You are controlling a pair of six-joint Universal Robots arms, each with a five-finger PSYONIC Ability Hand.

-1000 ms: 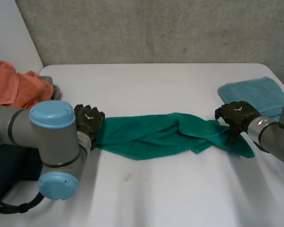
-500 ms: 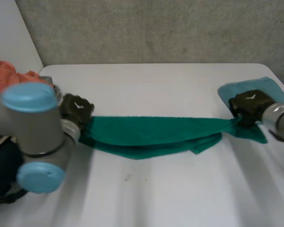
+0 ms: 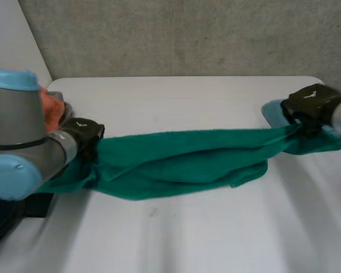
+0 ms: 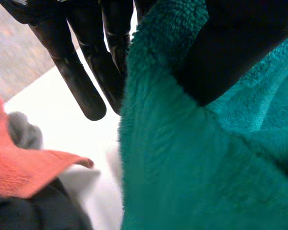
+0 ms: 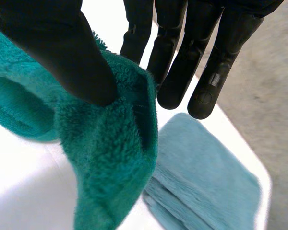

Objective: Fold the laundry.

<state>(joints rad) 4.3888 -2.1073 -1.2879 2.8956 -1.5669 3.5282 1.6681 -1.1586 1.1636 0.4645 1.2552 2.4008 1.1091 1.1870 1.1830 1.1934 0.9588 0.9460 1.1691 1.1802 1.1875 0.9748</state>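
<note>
A green towel (image 3: 182, 162) hangs stretched between my two hands, lifted above the white table (image 3: 176, 102) and sagging in the middle. My left hand (image 3: 84, 135) pinches its left end: in the left wrist view the thumb (image 4: 230, 52) presses the green towel (image 4: 182, 163) against the fingers (image 4: 81, 76). My right hand (image 3: 310, 107) pinches the right end. In the right wrist view its thumb (image 5: 67, 57) clamps a fold of the green towel (image 5: 110, 158) against the fingers (image 5: 182, 62).
A folded light-blue towel (image 3: 271, 110) lies on the table under my right hand, also the light-blue towel (image 5: 201, 187) beneath the fingertips. An orange cloth (image 3: 51, 108) and a grey cloth (image 4: 24, 134) sit at the table's left edge, next to the orange cloth (image 4: 24, 167).
Both hands have closed on the towel's ends and moved apart and upward. The bunched towel has been pulled out straight and lifted off the table.
</note>
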